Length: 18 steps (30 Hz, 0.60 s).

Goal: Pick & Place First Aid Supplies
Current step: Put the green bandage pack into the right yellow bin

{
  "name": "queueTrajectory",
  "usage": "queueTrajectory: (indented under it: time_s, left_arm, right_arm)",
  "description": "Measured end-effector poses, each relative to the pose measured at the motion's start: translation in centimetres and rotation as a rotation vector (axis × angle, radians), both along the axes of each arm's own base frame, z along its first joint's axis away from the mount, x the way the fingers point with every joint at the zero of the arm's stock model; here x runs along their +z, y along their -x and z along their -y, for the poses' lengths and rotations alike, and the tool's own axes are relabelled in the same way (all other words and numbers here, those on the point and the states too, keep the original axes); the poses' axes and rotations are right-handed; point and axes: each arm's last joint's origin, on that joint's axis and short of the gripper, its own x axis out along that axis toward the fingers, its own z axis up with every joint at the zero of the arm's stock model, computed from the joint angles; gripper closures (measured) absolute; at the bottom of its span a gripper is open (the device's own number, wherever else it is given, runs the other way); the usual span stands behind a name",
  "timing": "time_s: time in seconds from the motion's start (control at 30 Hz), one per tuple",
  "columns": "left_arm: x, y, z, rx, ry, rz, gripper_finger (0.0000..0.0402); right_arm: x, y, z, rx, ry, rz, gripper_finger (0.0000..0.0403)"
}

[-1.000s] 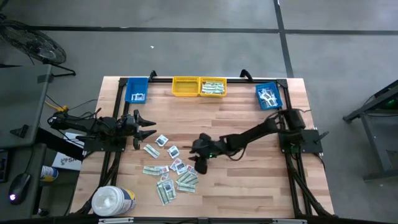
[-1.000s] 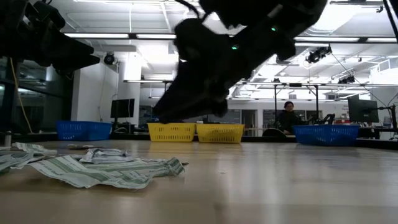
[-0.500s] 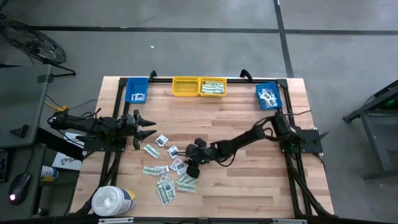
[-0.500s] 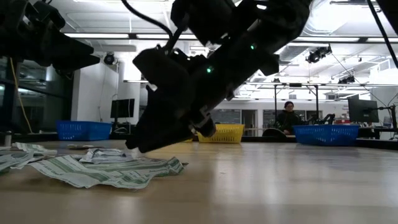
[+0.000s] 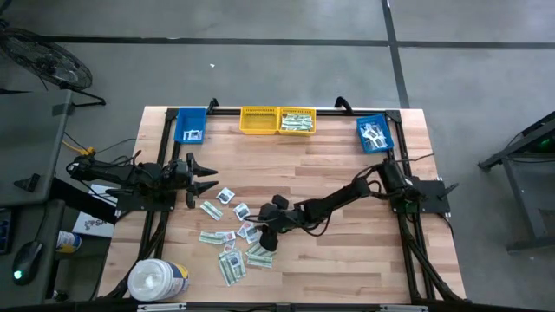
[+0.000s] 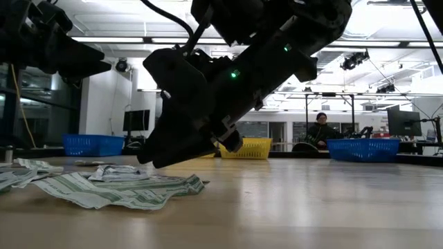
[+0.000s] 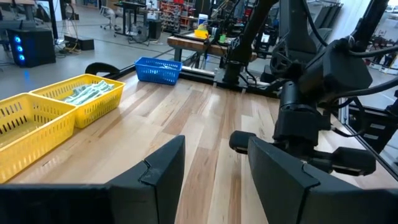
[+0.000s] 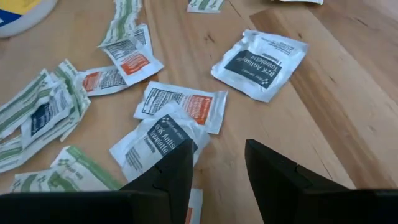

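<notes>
The first aid supplies [image 5: 234, 236] lie scattered flat on the wooden table, left of centre near the front. They are pale green-white strips [image 6: 124, 188] and squarish white packets with dark blue [image 8: 261, 56] or red [image 8: 180, 102] marks. My right gripper [image 5: 265, 241] reaches in from the right, slanting down, and hangs open low over the right side of the pile. In the right wrist view one finger [image 8: 168, 177] stands over a dark-labelled packet [image 8: 158, 138]. My left gripper [image 5: 208, 179] waits open and level at the table's left.
Along the far edge stand a blue bin [image 5: 191, 126], two yellow bins [image 5: 258, 120] [image 5: 297, 121] and another blue bin [image 5: 375, 134]. A big white round tub [image 5: 158, 279] sits at the near left corner. Bare wood lies right of the pile. A person shows in the room behind.
My right gripper has moved toward the table's left and a little toward the near edge, sinking down over the packets and rolling slightly. Its fingers have stayed apart. The packets have not moved.
</notes>
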Motion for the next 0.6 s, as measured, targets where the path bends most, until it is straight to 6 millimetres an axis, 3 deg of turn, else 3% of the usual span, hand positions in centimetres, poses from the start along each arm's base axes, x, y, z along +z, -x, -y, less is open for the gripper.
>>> queueTrajectory:
  time_s: [0.6]
  left_arm:
    - [0.00,0.00,0.00,0.000,0.000,0.000,0.0224]
  right_arm:
    - [-0.83,-0.49,-0.85,0.015,0.013,0.017,0.0263]
